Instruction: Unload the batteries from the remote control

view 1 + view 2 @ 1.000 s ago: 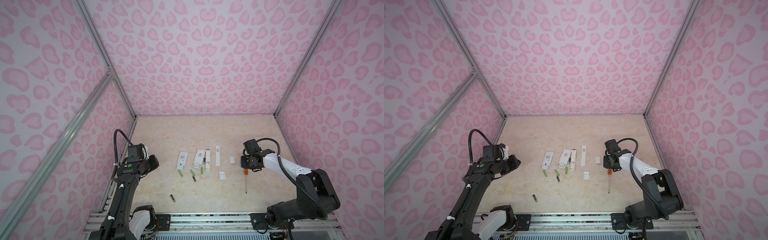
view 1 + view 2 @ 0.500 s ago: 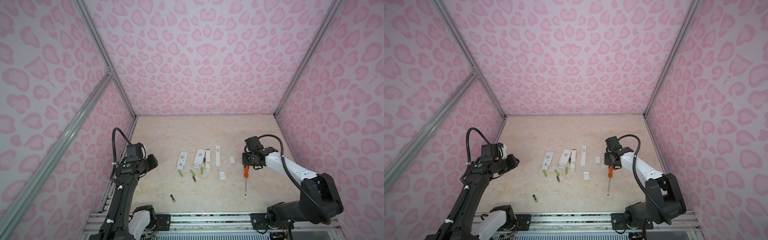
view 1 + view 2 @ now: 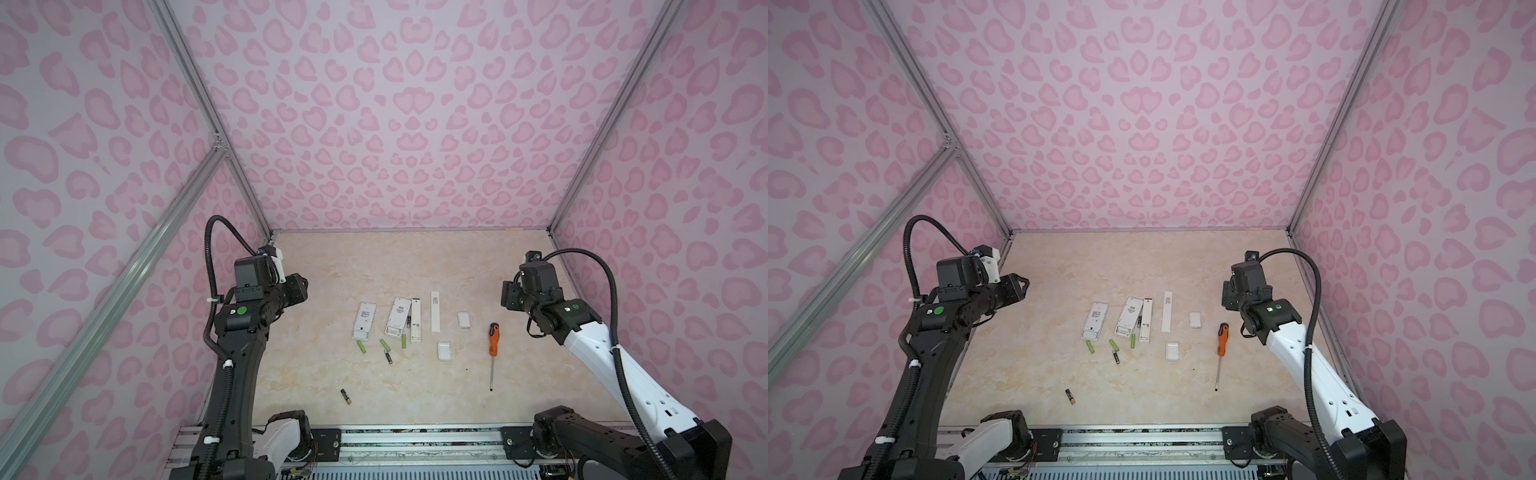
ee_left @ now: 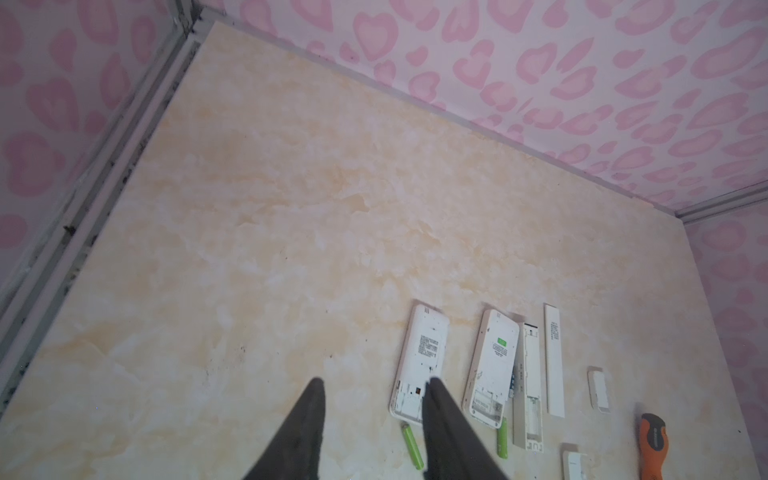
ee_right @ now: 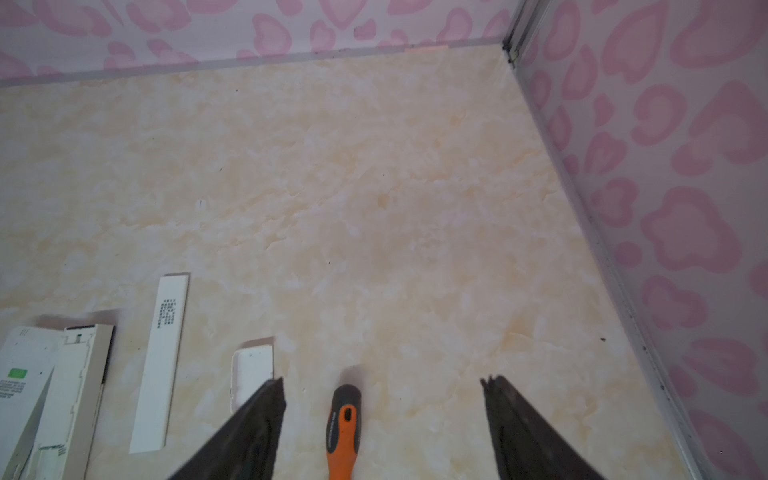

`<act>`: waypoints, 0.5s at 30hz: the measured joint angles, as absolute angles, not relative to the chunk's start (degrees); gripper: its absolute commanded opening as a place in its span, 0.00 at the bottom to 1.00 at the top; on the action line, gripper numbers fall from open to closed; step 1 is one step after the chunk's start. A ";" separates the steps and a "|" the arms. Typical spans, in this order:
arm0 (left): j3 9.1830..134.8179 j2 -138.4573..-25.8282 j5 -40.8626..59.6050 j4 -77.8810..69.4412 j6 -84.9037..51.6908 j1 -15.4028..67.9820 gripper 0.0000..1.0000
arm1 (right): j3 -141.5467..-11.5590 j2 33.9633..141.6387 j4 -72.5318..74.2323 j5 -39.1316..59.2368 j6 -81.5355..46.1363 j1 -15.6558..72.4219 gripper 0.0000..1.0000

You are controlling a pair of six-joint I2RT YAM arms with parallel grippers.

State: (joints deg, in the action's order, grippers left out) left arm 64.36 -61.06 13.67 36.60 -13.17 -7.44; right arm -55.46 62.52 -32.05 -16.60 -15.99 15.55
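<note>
Batteries (image 3: 363, 347), short thin cylinders, three lime green, three black

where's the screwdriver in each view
In a top view: screwdriver lies right of centre, handle toward the back wall.
In a top view: same place, tip toward the front.
Left wrist: only its orange handle shows, cut off by the picture's edge.
Right wrist: its handle shows between the open right fingers.
Shared landmark: the small cover beside the handle's end.
</note>
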 measured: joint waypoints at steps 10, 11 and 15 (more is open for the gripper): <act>59.59 -60.58 13.08 20.80 -9.96 -7.51 0.82 | -47.09 57.25 -18.85 -24.23 -9.47 14.04 0.99; 57.87 -60.31 13.06 18.83 -9.78 -7.51 0.86 | -45.65 57.25 -17.08 -24.53 -8.99 13.80 0.99; 49.17 -58.92 12.73 8.36 -8.69 -7.49 0.98 | -38.94 57.93 -8.84 -25.02 -6.33 11.33 0.99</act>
State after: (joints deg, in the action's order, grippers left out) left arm 49.17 -58.92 12.73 8.36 -8.69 -7.49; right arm -38.94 57.93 -8.84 -25.02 -6.33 11.33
